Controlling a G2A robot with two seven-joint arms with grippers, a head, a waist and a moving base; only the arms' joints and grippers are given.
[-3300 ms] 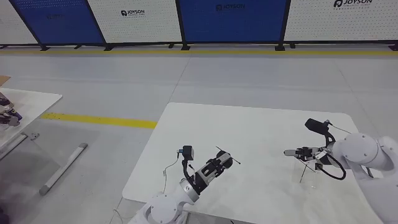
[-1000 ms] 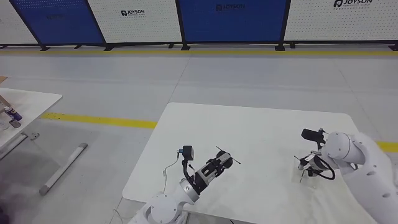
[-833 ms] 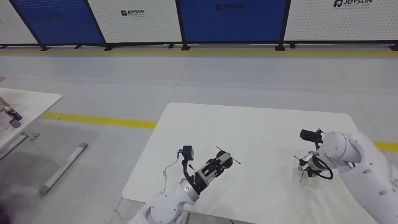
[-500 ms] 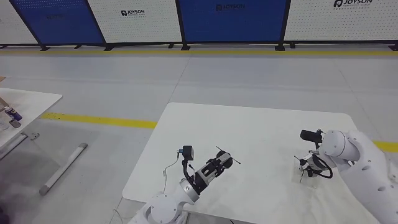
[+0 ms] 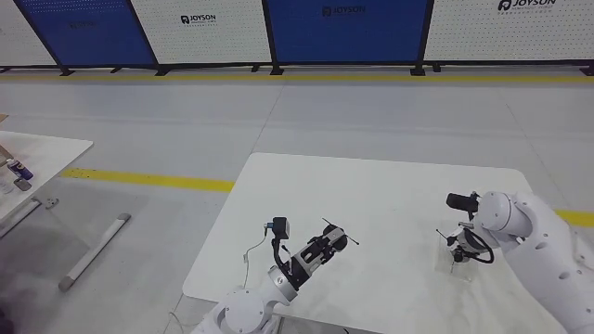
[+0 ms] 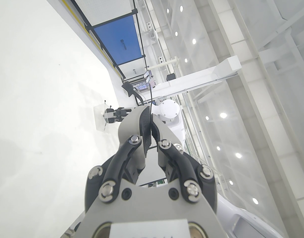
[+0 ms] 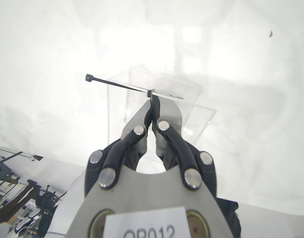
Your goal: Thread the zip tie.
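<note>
My left gripper [image 5: 330, 237] stands over the table's near left part, shut on a thin black zip tie [image 5: 342, 231]. In the left wrist view that tie's strap [image 6: 151, 97] sticks out past the closed fingertips [image 6: 146, 122]. My right gripper [image 7: 152, 101] is shut on a second black zip tie [image 7: 112, 83], held crosswise with its head [image 7: 88, 77] off to one side. It hovers just above a clear acrylic box [image 7: 166, 85]. In the top view the right gripper [image 5: 457, 245] is at the table's right side, over the box [image 5: 461, 264].
The white table [image 5: 371, 186] has bare room between the two arms. Blue and white panels [image 5: 343, 9] stand far behind across the floor. Another table [image 5: 37, 153] lies off to the left.
The right gripper has swung from pointing toward the table's middle to hanging over the clear box, then crept slightly left. The left arm has kept still.
</note>
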